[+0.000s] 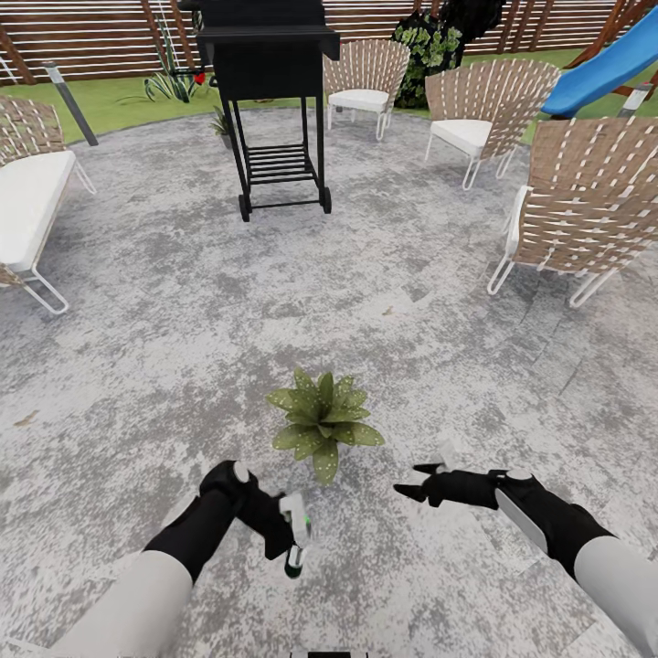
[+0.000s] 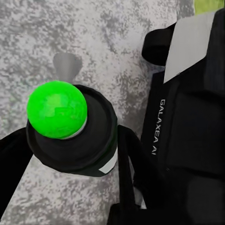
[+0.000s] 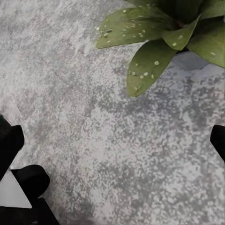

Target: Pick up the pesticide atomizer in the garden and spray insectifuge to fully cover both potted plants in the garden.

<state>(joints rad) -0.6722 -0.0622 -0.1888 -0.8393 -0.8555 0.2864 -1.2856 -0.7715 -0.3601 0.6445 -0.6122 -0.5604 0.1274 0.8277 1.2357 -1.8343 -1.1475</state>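
A potted plant [image 1: 322, 422] stands on the grey patio just ahead of both arms, its pointed green leaves dotted with pale specks of insectifuge [image 3: 145, 73]. Its grey pot [image 3: 193, 61] shows under the leaves in the right wrist view. My left gripper [image 1: 291, 539] is shut on the pesticide atomizer [image 1: 294, 530], held near the plant's front left. In the left wrist view the bottle's dark body [image 2: 89, 140] carries a bright green dot [image 2: 56, 115] on its head. My right gripper [image 1: 416, 481] hangs open to the plant's right, with nothing between its fingers [image 3: 9, 143]. A second small potted plant [image 1: 222, 123] sits far back beside the grill.
A black wheeled grill [image 1: 274, 91] stands at the patio's far side. Wicker chairs [image 1: 585, 210] line the right and back, and a white-cushioned bench [image 1: 27, 210] the left. Behind are lawn, a slatted fence [image 1: 100, 37], a grey bollard lamp [image 1: 71, 102] and a blue slide [image 1: 608, 68].
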